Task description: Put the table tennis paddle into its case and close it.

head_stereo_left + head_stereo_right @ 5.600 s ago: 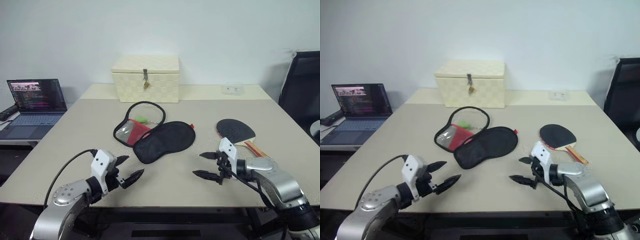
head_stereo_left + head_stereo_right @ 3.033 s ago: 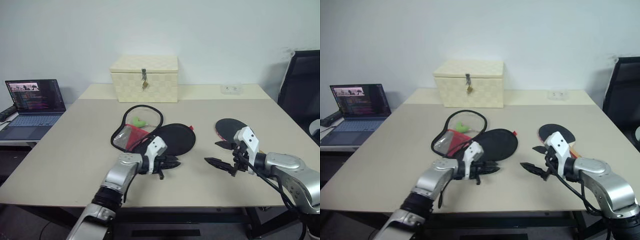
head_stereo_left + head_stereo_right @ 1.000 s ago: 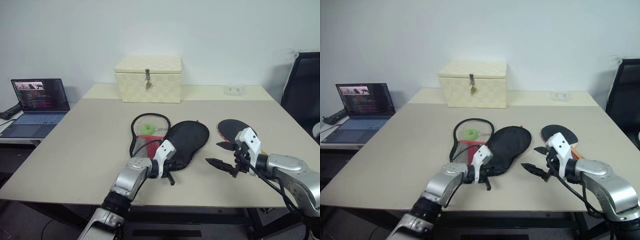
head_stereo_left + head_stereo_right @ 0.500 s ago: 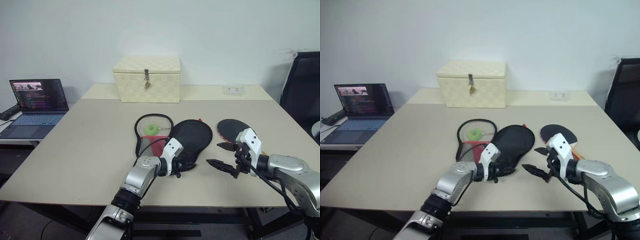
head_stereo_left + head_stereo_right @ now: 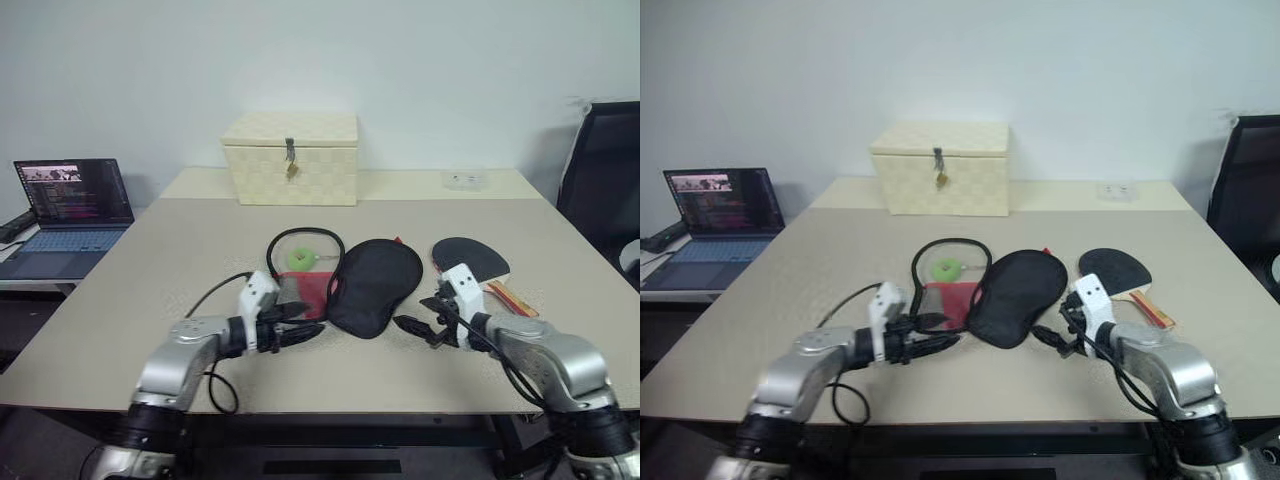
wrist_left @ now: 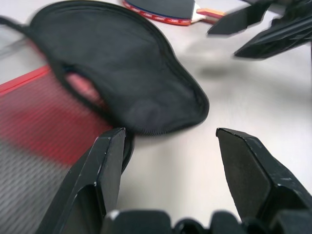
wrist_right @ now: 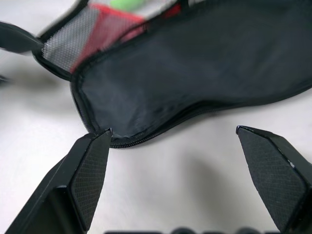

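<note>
The case (image 5: 355,280) lies unzipped and folded open in the middle of the table (image 5: 150,270), two halves side by side: a black fabric flap on the right, and on the left a half with a red lower part, a grey mesh pocket and black piping round the rim. Something small and green sits in that left half; can't tell what it is. The table tennis paddle (image 5: 470,258) is just right of the case on the table, black round face up, light wooden handle with red edging pointing toward the near right edge. It's outside the case, nothing holding it.

Left gripper (image 5: 297,325) sits at the near edge of the red half, fingers spread, empty. A second ago it was pinched shut on the black flap; now it has let go and pulled leftward. Right gripper (image 5: 418,320) is spread wide, empty, just off the flap's near right edge, and it has dropped in closer to the flap.
</note>
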{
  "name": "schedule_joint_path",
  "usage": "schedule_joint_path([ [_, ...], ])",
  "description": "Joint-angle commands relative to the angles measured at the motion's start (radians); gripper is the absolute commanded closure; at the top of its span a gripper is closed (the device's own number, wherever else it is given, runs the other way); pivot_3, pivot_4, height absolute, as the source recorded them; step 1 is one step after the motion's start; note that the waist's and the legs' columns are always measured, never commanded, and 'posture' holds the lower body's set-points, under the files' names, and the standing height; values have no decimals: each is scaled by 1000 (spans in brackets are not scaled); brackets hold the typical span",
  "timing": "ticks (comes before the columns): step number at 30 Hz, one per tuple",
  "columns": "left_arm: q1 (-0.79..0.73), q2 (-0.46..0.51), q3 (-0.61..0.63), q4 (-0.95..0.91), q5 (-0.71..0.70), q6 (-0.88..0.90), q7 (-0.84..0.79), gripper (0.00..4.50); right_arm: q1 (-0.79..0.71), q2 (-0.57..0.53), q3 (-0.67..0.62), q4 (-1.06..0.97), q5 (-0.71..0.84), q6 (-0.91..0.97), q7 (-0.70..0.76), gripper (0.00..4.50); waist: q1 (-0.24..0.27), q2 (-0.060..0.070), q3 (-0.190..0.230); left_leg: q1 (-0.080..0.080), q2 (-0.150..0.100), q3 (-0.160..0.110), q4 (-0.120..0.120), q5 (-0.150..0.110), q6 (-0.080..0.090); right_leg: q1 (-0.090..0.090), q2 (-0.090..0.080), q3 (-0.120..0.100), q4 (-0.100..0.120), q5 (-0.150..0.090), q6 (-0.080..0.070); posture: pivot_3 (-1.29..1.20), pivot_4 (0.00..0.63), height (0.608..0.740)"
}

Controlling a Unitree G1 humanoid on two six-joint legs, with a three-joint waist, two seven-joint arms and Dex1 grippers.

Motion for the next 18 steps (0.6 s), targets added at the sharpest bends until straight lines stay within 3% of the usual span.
schedule_joint_path([
  [1, 21, 60, 53, -68, -61, 6, -53, 1280, -50, 49, -18, 53, -21, 23, -61, 0, 2, 0, 0, 0, 0, 0, 0, 0, 0, 0, 0, 0, 0, 0, 0, 0, 150, 740],
  [10, 74, 156, 101, -259, -257, 137, -134, 1280, -137, 198, -3, 245, -40, 23, -86, 0, -5, 0, 0, 0, 1, 0, 0, 0, 0, 0, 0, 0, 0, 0, 0, 0, 150, 740],
  [17, 47, 169, 92, -293, -291, 162, -110, 1280, -206, 293, -3, 309, -47, -5, -96, 0, -27, 0, 0, 4, 3, 1, -1, 0, 0, 0, 3, 2, 1, 0, -1, 0, 150, 740],
  [18, 42, 168, 89, -293, -292, 162, -107, 1257, -213, 302, -1, 309, -46, -5, -94, 186, -27, 0, 0, 4, 3, 2, -1, 0, 0, 0, 3, 2, 1, 0, -1, 0, 150, 740],
])
